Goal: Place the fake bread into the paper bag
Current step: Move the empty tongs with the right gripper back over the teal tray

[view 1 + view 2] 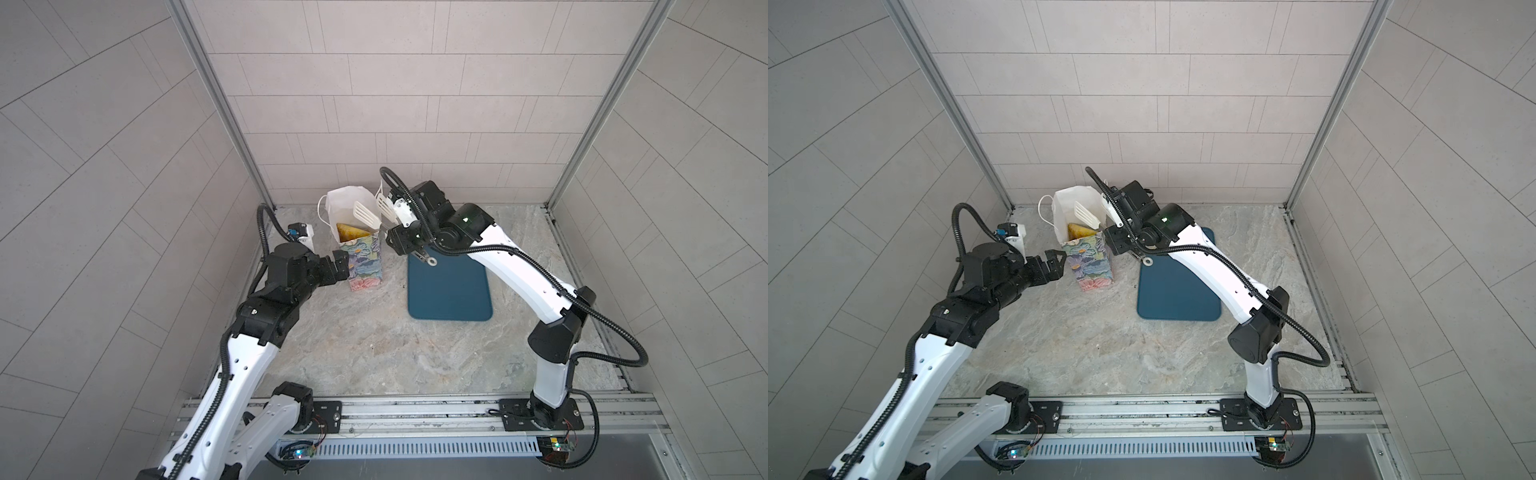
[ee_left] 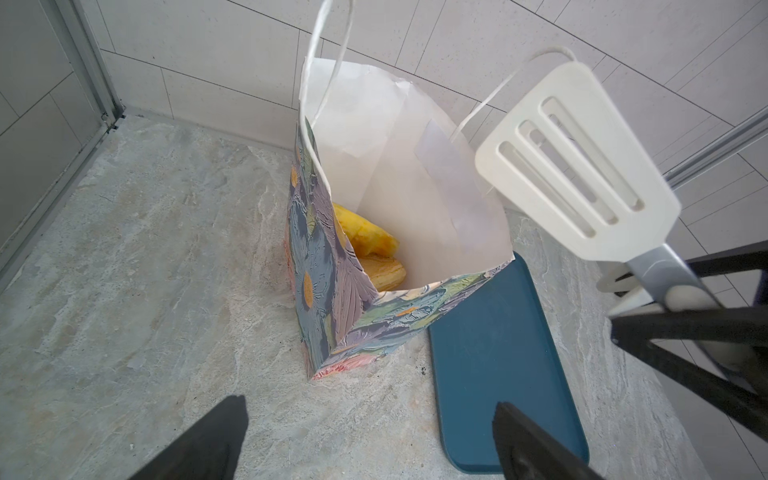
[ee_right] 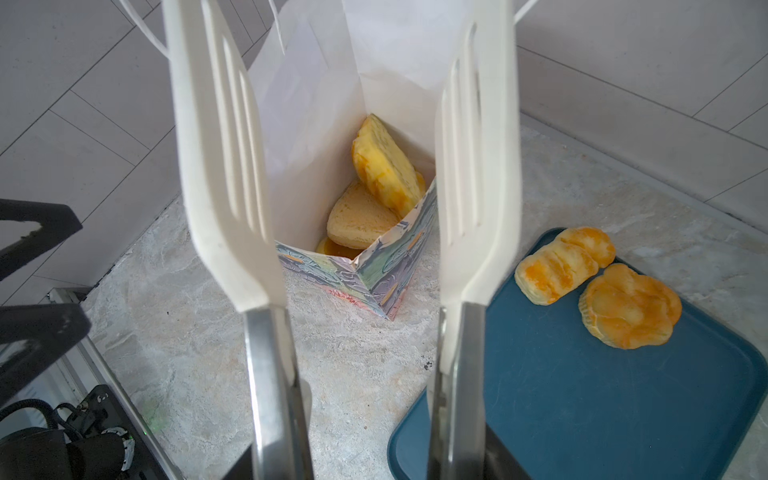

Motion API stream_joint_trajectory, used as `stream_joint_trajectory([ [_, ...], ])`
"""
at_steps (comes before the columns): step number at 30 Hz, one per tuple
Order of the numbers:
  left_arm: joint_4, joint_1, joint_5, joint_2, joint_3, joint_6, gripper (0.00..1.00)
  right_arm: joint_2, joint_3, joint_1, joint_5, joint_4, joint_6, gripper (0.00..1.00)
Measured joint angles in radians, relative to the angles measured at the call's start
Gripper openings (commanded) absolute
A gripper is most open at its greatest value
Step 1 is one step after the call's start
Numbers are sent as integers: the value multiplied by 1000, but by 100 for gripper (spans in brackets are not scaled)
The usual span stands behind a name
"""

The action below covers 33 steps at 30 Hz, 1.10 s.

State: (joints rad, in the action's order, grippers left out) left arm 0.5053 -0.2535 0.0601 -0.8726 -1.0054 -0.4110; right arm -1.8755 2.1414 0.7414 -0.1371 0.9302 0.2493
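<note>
The job looks a little past halfway, as far as can be seen. Inside the paper bag (image 3: 386, 286) at least three pieces of fake bread are stacked: a yellow wedge (image 3: 386, 166), a paler triangular piece (image 3: 359, 220) and an orange piece (image 3: 332, 247) under them; anything deeper is hidden. Two more lie on the far end of the teal tray (image 3: 582, 395), a striped roll (image 3: 561, 266) touching a round pastry (image 3: 629, 307), and these are left to move. The right claw (image 1: 406, 240) grips a pair of tongs (image 3: 220, 166) by the metal handles. Their white slotted blades stand apart and empty above the bag's mouth, toward its tray-side rim. The left claw (image 2: 370, 403) is spread wide with nothing in it, just beside the bag's wall on the side away from the tray; contact cannot be made out. The bag stands upright near the back wall (image 1: 374, 124), one tray corner just beside its base. Its narrow mouth and upright cord handles (image 2: 328, 54) leave little room for the blades, while the desk (image 1: 374, 345) in front is open.
</note>
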Motion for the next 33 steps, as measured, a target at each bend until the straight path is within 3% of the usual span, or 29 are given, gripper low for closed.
stream_joint_trajectory([
  [8, 0, 0, 16, -1, 0, 0, 100, 79, -31, 0, 42, 5, -37, 58],
  [21, 0, -9, 26, -11, 0, 0, 100, 315, -320, -50, 208, -37, -89, 59],
  [33, -1, -9, 25, -14, 0, 0, 100, 375, -556, -150, 303, -43, -79, 59],
])
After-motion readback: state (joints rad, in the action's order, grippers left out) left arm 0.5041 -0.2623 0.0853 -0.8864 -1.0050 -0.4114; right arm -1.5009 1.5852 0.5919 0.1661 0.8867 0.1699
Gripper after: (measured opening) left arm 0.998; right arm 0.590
